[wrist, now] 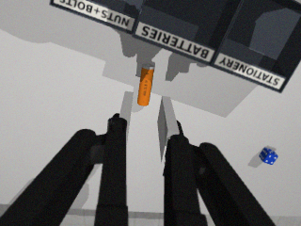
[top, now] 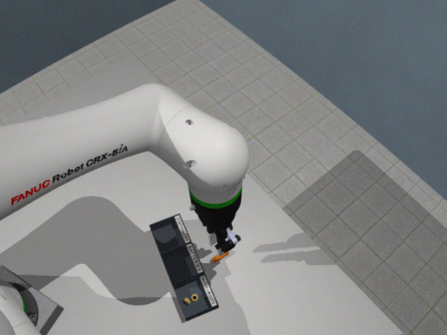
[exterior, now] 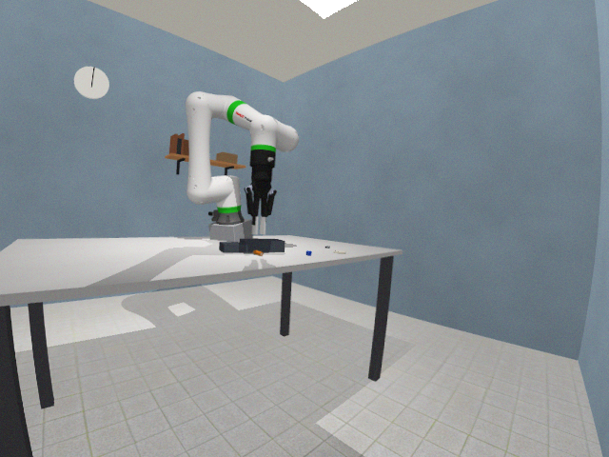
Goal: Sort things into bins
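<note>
An orange battery (top: 220, 257) lies on the table just outside the bin row (top: 183, 264) (wrist: 175, 42), beside the compartment labelled BATTERIES. It also shows in the wrist view (wrist: 146, 86). The row also has compartments labelled NUTS+BOLTS (wrist: 96, 11) and STATIONERY (wrist: 249, 72). Two brass nuts (top: 190, 298) lie in the nuts and bolts compartment. My gripper (top: 223, 245) hangs well above the battery, pointing down. Its fingers stand a small gap apart with nothing between them. A blue die (wrist: 268, 155) lies on the table to the side.
In the exterior view the blue die (exterior: 308, 252), a small dark thing (exterior: 326, 246) and a pale domino-like piece (exterior: 339, 251) lie toward the table's right end. The arm's base stands behind the bin row (exterior: 253, 245).
</note>
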